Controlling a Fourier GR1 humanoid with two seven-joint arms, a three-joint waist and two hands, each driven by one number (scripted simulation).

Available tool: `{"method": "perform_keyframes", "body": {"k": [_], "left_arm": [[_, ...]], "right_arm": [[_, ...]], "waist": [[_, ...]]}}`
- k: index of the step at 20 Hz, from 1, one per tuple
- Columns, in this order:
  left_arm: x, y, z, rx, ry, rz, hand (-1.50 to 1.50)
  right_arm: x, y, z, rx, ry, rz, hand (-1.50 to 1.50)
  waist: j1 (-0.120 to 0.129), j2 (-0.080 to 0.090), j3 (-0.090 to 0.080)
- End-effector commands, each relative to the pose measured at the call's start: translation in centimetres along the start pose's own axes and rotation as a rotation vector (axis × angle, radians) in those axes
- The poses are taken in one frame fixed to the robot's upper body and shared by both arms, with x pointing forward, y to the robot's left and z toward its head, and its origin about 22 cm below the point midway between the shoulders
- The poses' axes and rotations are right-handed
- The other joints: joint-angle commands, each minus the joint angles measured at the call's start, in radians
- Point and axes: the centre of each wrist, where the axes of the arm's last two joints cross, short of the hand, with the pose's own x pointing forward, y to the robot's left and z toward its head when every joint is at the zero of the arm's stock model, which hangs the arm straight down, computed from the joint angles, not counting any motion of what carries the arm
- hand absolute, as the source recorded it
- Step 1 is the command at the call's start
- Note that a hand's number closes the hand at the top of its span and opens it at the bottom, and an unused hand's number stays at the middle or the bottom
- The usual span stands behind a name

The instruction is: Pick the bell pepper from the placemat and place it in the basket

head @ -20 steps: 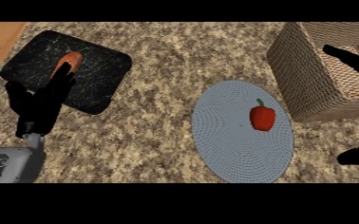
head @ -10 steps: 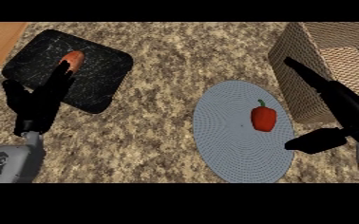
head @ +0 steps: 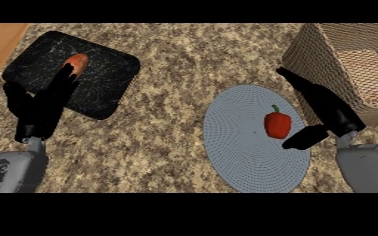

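One red bell pepper point(head: 277, 124) with a green stem lies on the round grey placemat point(head: 244, 150), right of the mat's middle and toward its upper half. The mat rests flat on the speckled stone counter point(head: 184, 70).

The right hand point(head: 328, 111) hangs over the mat's right edge, just beside the pepper. Its fingers point(head: 303, 86) are stretched out straight, pointing up and away past the mat's upper right rim, while the thumb point(head: 304, 137) juts out toward the pepper from lower right, its tip very close to the fruit. Fingers and thumb stand wide apart and hold nothing; whether the thumb touches the pepper cannot be told.

The woven basket point(head: 325, 55) stands just beyond the mat's upper right edge, its open top showing a lighter woven floor inside. The right hand's fingers lie against its near wall in this view.

Well to the left of the mat lies a dark square board point(head: 103, 85) with an orange-red item point(head: 77, 62) on its upper part. The left hand point(head: 40, 107) shows over that board's lower left edge, fingers straight and relaxed, holding nothing; a fingertip overlaps the orange item from below.
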Motion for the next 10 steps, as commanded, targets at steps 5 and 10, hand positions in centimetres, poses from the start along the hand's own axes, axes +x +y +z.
{"method": "perform_keyframes", "body": {"k": [5,10], "left_arm": [[-0.3,-2.0,1.3,-0.002,-0.003,0.006,0.00],[-1.1,-0.8,-0.1,0.010,-0.009,-0.004,0.00]], "right_arm": [[-2.4,-0.6,-0.7,0.043,0.017,0.036,-1.50],[-3.0,-1.3,-0.6,0.027,-0.011,-0.002,-1.50]], "waist": [[-0.001,-0.001,0.000],[-0.004,-0.001,0.000]]}}
